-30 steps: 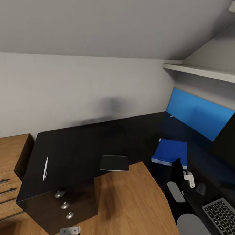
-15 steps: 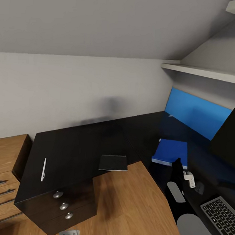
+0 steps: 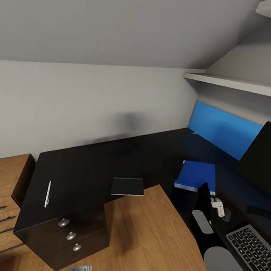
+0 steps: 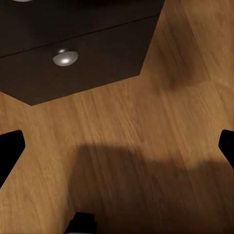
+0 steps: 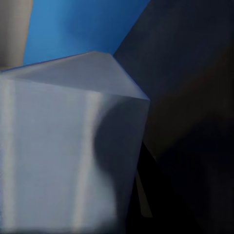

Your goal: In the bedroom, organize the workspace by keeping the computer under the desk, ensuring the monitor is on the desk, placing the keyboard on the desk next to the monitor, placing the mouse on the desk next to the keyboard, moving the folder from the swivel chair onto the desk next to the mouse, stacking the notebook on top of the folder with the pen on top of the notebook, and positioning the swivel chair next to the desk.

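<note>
The pen (image 3: 47, 194) lies on the left wing of the desk (image 3: 89, 164), above the drawer unit (image 3: 70, 236). The notebook (image 3: 127, 186) rests at the desk's inner front edge. The folder (image 3: 197, 176) lies flat on the right wing, with the monitor (image 3: 261, 156) and keyboard (image 3: 251, 248) further right. The left gripper (image 4: 117, 146) hangs wide open, empty, over wooden floor (image 4: 146, 146). Right gripper opening: cannot tell.

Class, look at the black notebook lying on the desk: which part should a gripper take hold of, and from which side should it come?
Probably the near edge of the notebook. It lies flat on the desk, and that edge seems to jut slightly past the desk's front over the floor. Coming from the open floor side, one finger could go above and one below.
</note>
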You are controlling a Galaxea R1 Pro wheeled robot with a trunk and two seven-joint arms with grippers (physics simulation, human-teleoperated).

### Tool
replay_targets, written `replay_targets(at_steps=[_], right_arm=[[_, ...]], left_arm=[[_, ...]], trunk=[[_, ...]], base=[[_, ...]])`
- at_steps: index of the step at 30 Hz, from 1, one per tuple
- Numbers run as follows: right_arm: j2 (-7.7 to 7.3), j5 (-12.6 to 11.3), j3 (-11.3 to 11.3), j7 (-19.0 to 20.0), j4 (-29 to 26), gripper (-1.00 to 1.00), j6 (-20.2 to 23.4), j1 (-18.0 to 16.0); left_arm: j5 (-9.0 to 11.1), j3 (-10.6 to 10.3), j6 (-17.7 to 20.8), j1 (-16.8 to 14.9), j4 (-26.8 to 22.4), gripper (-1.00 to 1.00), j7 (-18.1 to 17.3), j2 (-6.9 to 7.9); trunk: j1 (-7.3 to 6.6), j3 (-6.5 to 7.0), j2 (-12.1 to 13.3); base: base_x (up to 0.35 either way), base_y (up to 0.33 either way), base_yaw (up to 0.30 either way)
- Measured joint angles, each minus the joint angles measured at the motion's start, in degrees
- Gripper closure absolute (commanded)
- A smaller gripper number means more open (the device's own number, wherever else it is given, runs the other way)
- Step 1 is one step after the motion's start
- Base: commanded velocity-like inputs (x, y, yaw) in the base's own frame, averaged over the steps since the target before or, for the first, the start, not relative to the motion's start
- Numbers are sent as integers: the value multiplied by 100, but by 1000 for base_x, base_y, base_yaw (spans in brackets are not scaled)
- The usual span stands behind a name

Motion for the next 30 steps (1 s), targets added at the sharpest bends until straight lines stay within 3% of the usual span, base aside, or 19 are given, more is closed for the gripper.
replay_targets(at_steps=[16, 20, 22, 25, 30], right_arm=[[0, -28, -2, -15, 58, 100, 10, 0], [-13, -418, -8, -6, 42, 100, 43, 0], [-20, -807, -7, 7, 33, 100, 141, 0], [-22, -1015, -6, 18, 24, 100, 200, 0], [-23, -1081, -3, 21, 22, 100, 217, 0]], left_arm=[[17, 31, 18, 0, -28, -100, 8, -23], [16, 20, 18, 1, -27, -100, 9, -25], [16, 18, 21, 0, -27, -100, 9, -25], [15, 18, 19, 0, -27, -100, 9, -25], [14, 16, 18, 0, -27, -100, 9, -25]], trunk=[[0, 0, 0], [0, 0, 0], [43, -35, -79], [109, -89, -199], [219, -179, -400]], base=[[0, -1, 0], [0, 0, 0], [0, 0, 0], [0, 0, 0], [0, 0, 0]])
